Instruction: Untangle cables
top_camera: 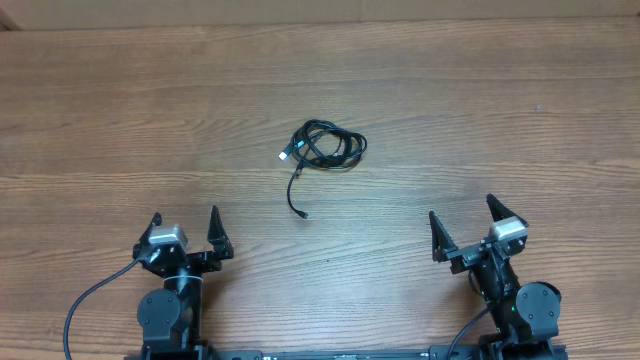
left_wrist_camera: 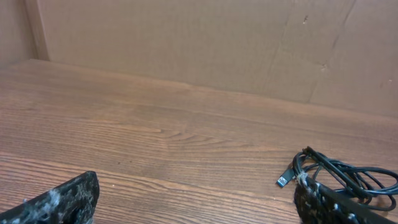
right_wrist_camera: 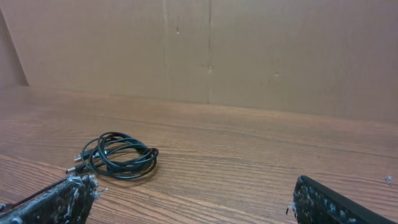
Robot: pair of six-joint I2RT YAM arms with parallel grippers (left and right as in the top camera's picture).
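Note:
The cables [top_camera: 326,147] lie as a small coiled black bundle on the wooden table, a little beyond its middle. A silver-tipped plug [top_camera: 285,155] sticks out at the bundle's left, and one loose strand [top_camera: 294,195] trails toward the front. The same bundle shows in the left wrist view as cables [left_wrist_camera: 348,177] at far right, and in the right wrist view as cables [right_wrist_camera: 121,155] at left. My left gripper [top_camera: 185,228] stands open near the front left, well short of the bundle. At the front right my right gripper [top_camera: 463,221] is open too, with nothing between its fingers.
A brown cardboard wall [left_wrist_camera: 199,43] runs along the far edge of the table. Thicker black arm cables [top_camera: 85,305] loop beside the left arm base at the front edge.

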